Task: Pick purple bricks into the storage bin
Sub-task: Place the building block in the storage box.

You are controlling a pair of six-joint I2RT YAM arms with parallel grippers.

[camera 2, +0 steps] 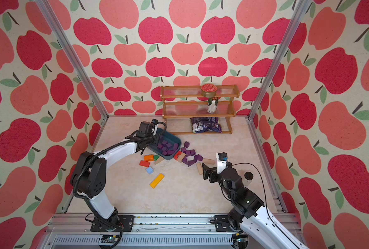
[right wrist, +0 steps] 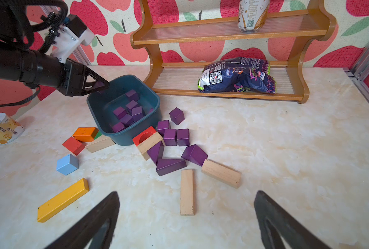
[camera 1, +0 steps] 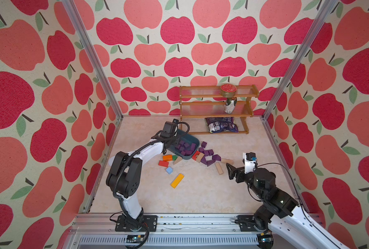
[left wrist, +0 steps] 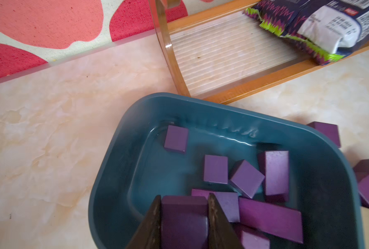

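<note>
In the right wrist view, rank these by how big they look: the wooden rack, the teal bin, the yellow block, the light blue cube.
1. wooden rack
2. teal bin
3. yellow block, enlarged somewhat by nearness to the camera
4. light blue cube

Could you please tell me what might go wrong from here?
The left tool grips a purple brick above the storage bin; dropped onto the bricks already inside, it might bounce out. Loose purple bricks lie against a red block and tan block, so the right tool might drag those along.

Our white-and-black left arm [camera 1: 149, 151] stretched forward, its black left gripper [left wrist: 184, 195] pinching a small dark-purple brick [left wrist: 183, 220]; our black right gripper [right wrist: 186, 194] gaped wide.
</note>
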